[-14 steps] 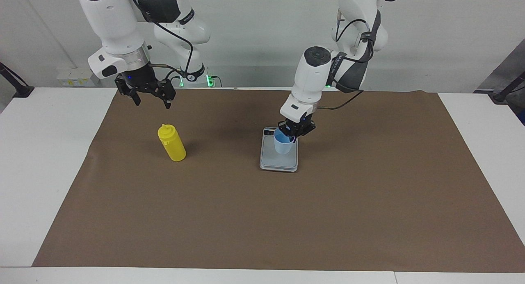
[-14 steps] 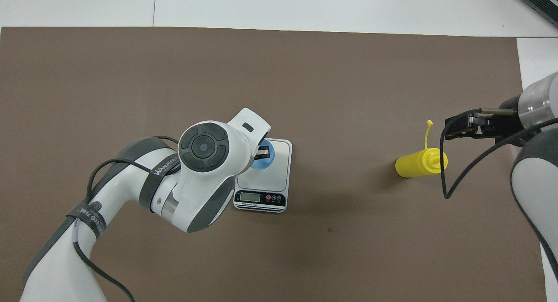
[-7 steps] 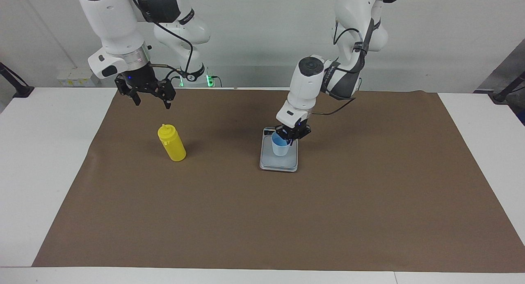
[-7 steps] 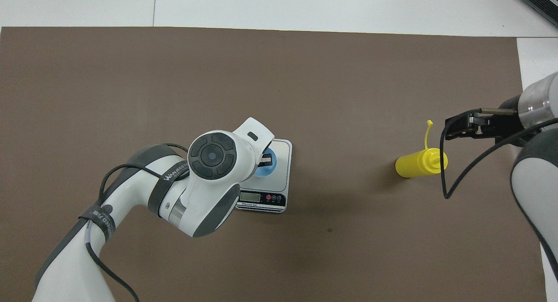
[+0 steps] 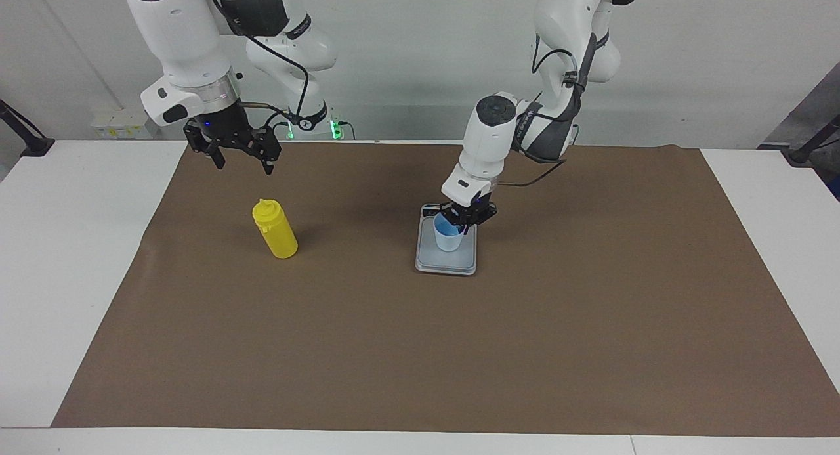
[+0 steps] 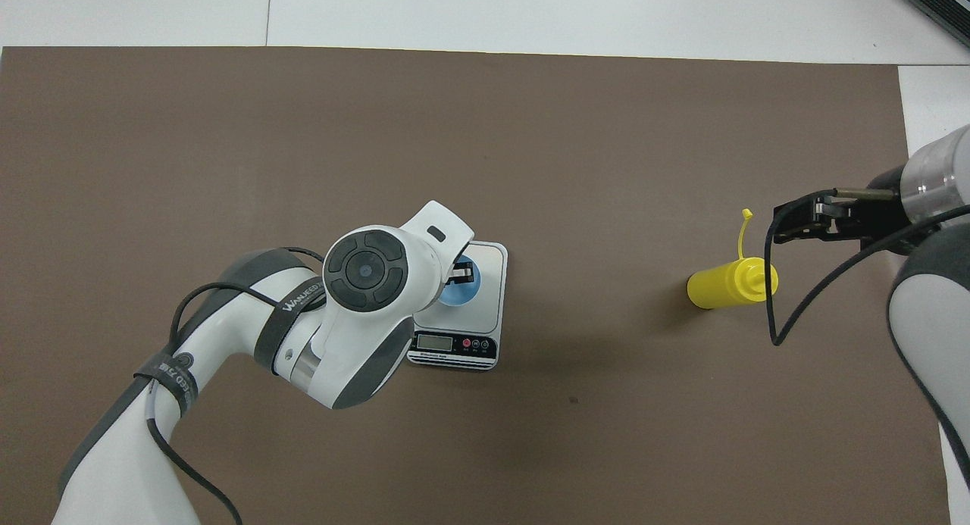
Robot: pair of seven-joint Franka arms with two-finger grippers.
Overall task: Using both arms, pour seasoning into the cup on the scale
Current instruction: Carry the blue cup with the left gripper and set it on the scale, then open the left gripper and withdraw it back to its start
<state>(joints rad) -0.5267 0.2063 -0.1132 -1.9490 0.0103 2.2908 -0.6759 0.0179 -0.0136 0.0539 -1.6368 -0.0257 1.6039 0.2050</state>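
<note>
The cup (image 5: 448, 236) now sits on the scale (image 5: 446, 261), left gripper (image 5: 467, 220) loosening at its rim; next the open, waiting right gripper (image 5: 240, 159) fetches the bottle (image 5: 275, 230)

One camera sits high across the white worktop (image 5: 79, 258) and faces the two robots, taking in the whole brown paper mat (image 5: 459, 350), both arm bases and the pale wall. The other hangs high above the robots' own end, looking forward and steeply down from closer in, so the mat (image 6: 530, 146) nearly fills it. Both share the mat's middle, seen half a turn apart.
</note>
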